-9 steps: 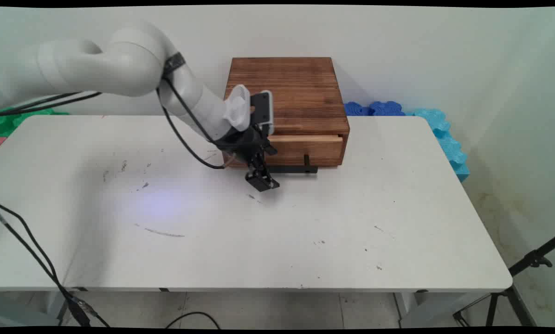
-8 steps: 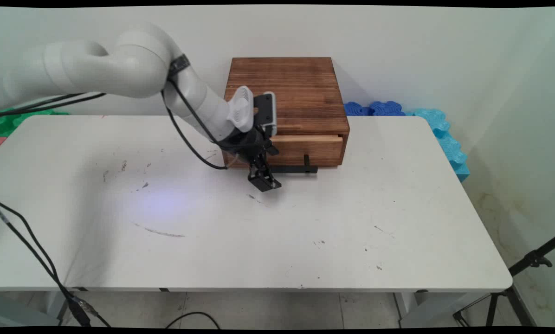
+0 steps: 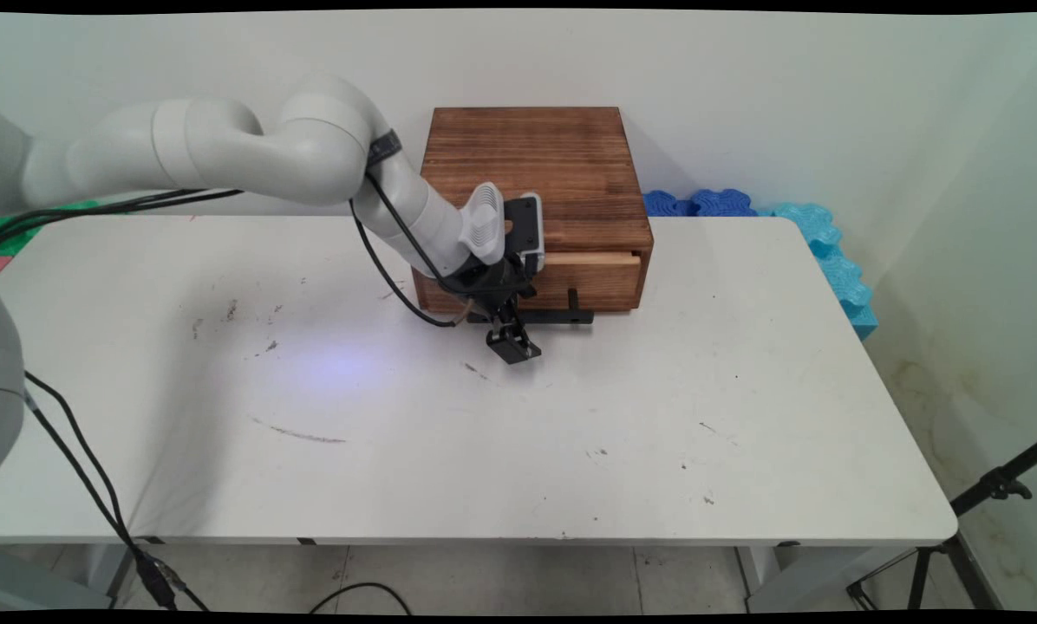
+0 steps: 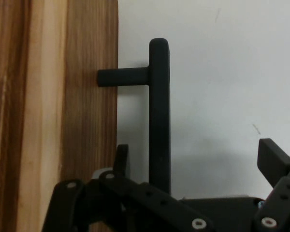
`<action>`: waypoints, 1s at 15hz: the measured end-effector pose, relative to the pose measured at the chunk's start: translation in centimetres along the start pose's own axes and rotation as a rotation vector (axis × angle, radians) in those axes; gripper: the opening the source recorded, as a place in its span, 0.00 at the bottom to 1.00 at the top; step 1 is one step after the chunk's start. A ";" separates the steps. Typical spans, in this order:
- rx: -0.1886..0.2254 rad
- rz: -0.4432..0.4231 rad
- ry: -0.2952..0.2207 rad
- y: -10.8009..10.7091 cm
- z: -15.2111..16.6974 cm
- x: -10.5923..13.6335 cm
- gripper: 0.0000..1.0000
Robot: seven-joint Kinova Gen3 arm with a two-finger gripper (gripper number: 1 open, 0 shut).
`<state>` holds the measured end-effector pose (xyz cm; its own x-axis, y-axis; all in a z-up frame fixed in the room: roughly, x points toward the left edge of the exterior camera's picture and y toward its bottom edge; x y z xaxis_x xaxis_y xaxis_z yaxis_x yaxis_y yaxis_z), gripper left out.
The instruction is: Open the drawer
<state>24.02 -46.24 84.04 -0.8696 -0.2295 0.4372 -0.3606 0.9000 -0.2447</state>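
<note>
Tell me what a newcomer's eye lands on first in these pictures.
First, the dark brown wooden drawer box at the back middle of the white table, against the wall. Next, the black two-finger gripper low in front of the box's drawer, its fingers spread on either side of the black bar handle that stands off the drawer front on a short post. Behind the table's right rear corner lie blue foam pieces.
</note>
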 end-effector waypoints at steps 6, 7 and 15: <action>-0.003 0.008 -0.013 0.0 1.7 0.0 1.00; -0.004 0.009 -0.015 0.0 1.9 0.0 1.00; -0.011 0.009 -0.029 0.4 2.9 -0.1 1.00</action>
<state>22.94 -46.94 81.39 -0.8824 -0.2318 0.4093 -0.3488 0.9063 -0.2387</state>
